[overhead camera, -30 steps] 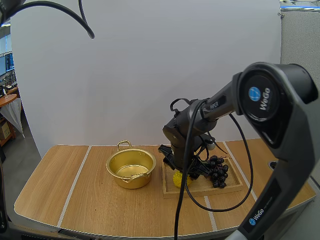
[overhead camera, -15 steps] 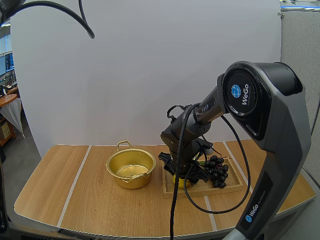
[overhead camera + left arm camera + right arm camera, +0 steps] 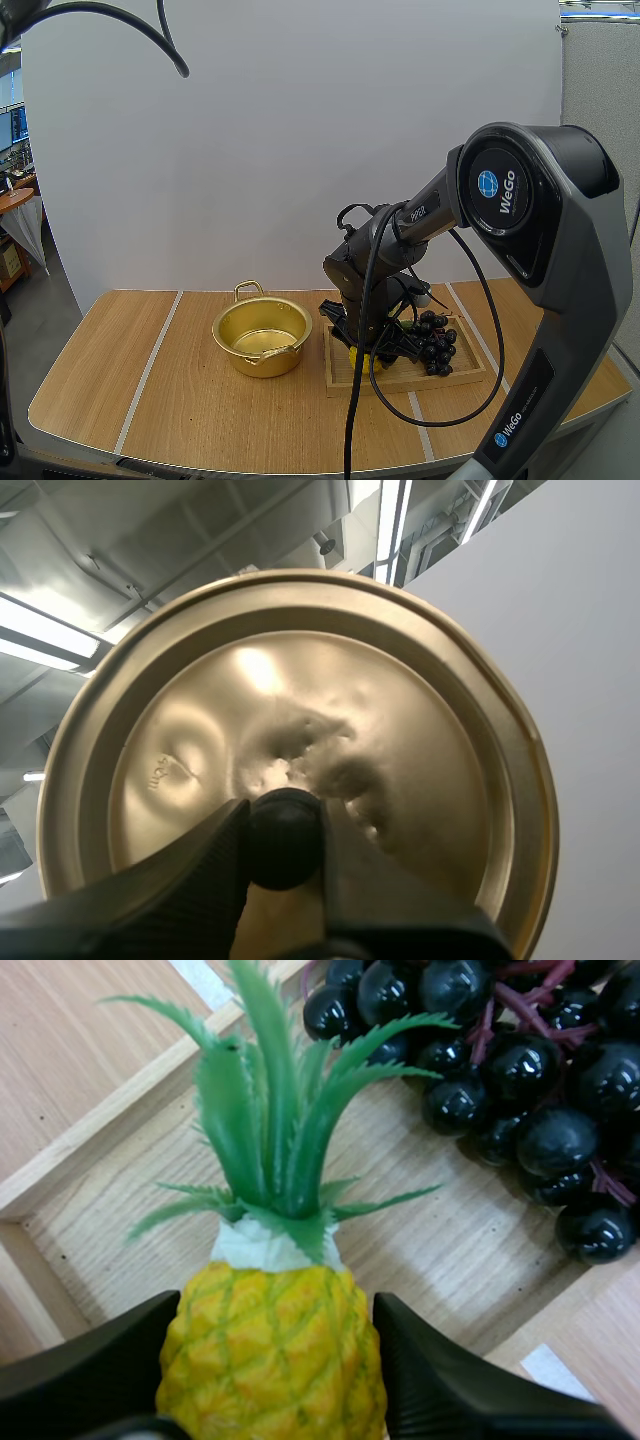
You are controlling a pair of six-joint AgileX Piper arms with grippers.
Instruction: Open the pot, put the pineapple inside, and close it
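The pineapple (image 3: 270,1370), on the wooden tray (image 3: 455,380) right of centre in the high view, is pinched by the right pincer (image 3: 275,1310); the lid (image 3: 400,730) is pinched by the left pincer (image 3: 285,830). A straight lift clear of the grapes (image 3: 520,1070) is advised.

Gold pot (image 3: 236,354) stands open, lid (image 3: 420,670) off, near the yellow pineapple (image 3: 272,1355)

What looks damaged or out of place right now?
The lid, pinched by its knob in my left gripper, is dented and crumpled around that knob. The pot, pineapple and grapes look normal.
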